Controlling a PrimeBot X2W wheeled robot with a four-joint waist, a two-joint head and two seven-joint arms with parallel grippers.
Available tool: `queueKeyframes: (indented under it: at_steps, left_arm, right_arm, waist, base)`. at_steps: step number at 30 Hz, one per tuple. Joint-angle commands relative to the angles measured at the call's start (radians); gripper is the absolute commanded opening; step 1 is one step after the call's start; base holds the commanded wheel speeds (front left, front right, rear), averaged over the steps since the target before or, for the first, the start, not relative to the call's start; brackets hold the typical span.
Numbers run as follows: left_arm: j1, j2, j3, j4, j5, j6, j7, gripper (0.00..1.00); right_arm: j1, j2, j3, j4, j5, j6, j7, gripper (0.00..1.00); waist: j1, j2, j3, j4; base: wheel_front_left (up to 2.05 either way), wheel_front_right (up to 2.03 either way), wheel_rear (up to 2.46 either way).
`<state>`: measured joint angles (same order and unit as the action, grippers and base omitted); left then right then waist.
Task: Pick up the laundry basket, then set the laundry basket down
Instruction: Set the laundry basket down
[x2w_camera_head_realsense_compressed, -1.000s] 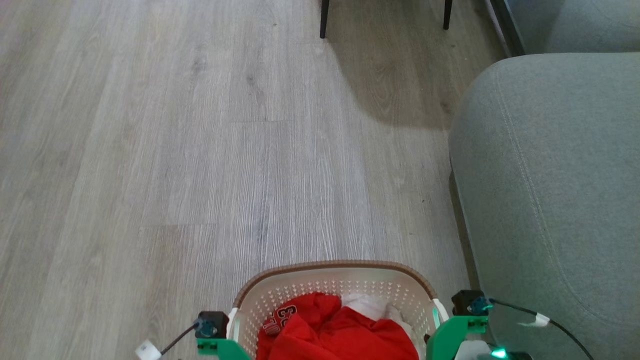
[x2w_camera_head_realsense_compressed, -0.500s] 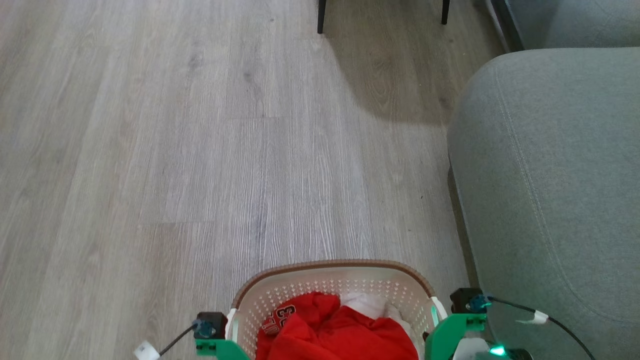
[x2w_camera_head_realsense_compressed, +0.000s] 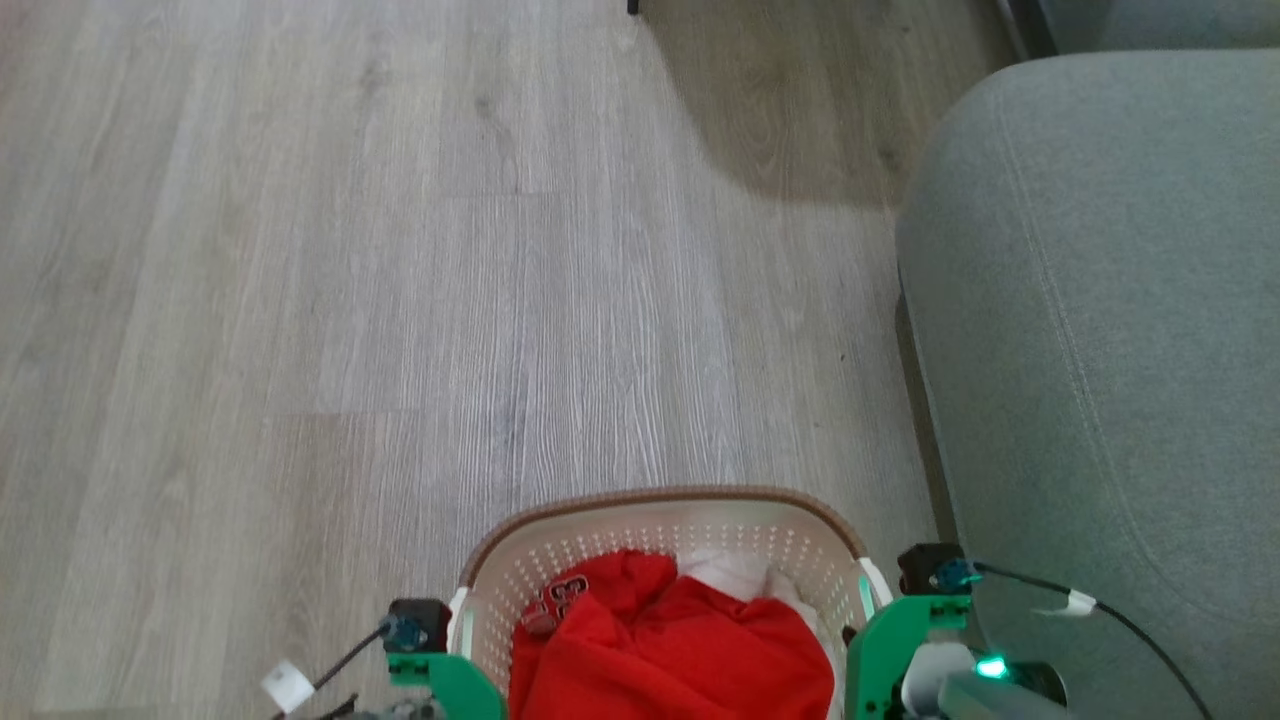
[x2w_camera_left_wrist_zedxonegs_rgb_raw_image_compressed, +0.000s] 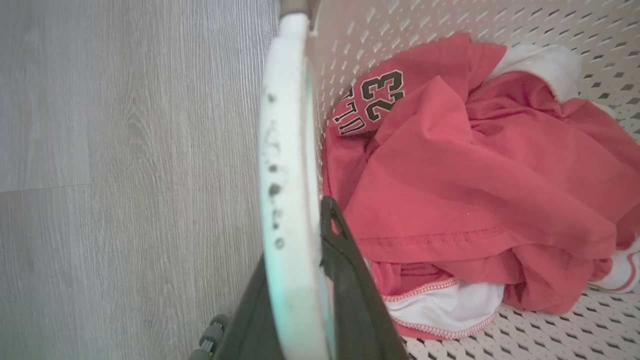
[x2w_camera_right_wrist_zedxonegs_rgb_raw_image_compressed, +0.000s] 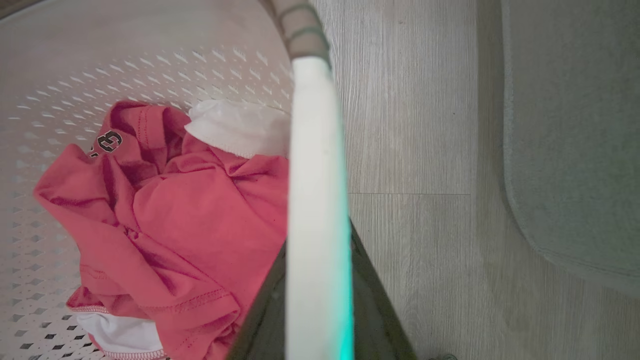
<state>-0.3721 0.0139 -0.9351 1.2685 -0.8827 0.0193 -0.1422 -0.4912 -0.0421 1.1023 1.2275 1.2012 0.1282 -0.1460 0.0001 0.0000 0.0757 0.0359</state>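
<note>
Your left hand (x2w_camera_left_wrist_zedxonegs_rgb_raw_image_compressed: 295, 235) and right hand (x2w_camera_right_wrist_zedxonegs_rgb_raw_image_compressed: 317, 240) each clamp a white side handle (x2w_camera_left_wrist_zedxonegs_rgb_raw_image_compressed: 285, 125) of the laundry basket (x2w_camera_head_realsense_compressed: 660, 520), which looks lifted above the floor (x2w_camera_head_realsense_compressed: 400, 300) beside the sofa (x2w_camera_head_realsense_compressed: 1100, 300), so only setting down remains.

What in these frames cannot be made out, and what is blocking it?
Head view: near half of the laundry basket is cut off by the bottom edge.
Left wrist view: the left handle covers much of the left fingers.
Right wrist view: the blurred right handle covers much of the right fingers.
Red jersey: folds hide part of its lettering beside "23".
Whether the basket's underside touches the floor: hidden in all views.
</note>
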Motion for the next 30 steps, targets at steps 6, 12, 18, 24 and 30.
queueKeyframes:
  at_steps: [6, 12, 18, 24, 30]
  left_arm:
    - [-0.087, 0.036, 0.007, 0.007, -0.002, 0.021, -0.023, 0.00]
    - [-0.159, 0.038, 0.002, 0.010, 0.009, 0.023, -0.038, 0.00]
    - [-0.256, 0.038, 0.005, 0.010, 0.014, 0.026, -0.062, 0.00]
    - [-0.389, 0.042, 0.015, 0.011, 0.019, 0.028, -0.085, 0.00]
    - [-0.497, 0.044, 0.019, 0.008, 0.028, 0.032, -0.098, 0.00]
  right_arm:
    - [-0.073, -0.008, 0.022, -0.001, 0.014, 0.003, -0.034, 0.00]
    - [-0.154, -0.008, 0.030, 0.009, 0.019, 0.003, -0.053, 0.00]
    - [-0.259, -0.008, 0.027, 0.023, 0.022, 0.003, -0.077, 0.00]
    - [-0.405, -0.008, 0.025, 0.042, 0.008, 0.003, -0.098, 0.00]
    - [-0.521, -0.008, 0.018, 0.054, -0.013, 0.003, -0.108, 0.00]
  waist:
    - [-0.0001, 0.0000, 0.055, -0.007]
    - [-0.0001, 0.0000, 0.135, -0.009]
    - [-0.0001, 0.0000, 0.243, -0.006]
    - [-0.0001, 0.0000, 0.405, -0.003]
    - [-0.0001, 0.0000, 0.534, 0.003]
  base:
    - [0.00, 0.00, 0.00]
    - [0.00, 0.00, 0.00]
    - [0.00, 0.00, 0.00]
    - [0.00, 0.00, 0.00]
    - [0.00, 0.00, 0.00]
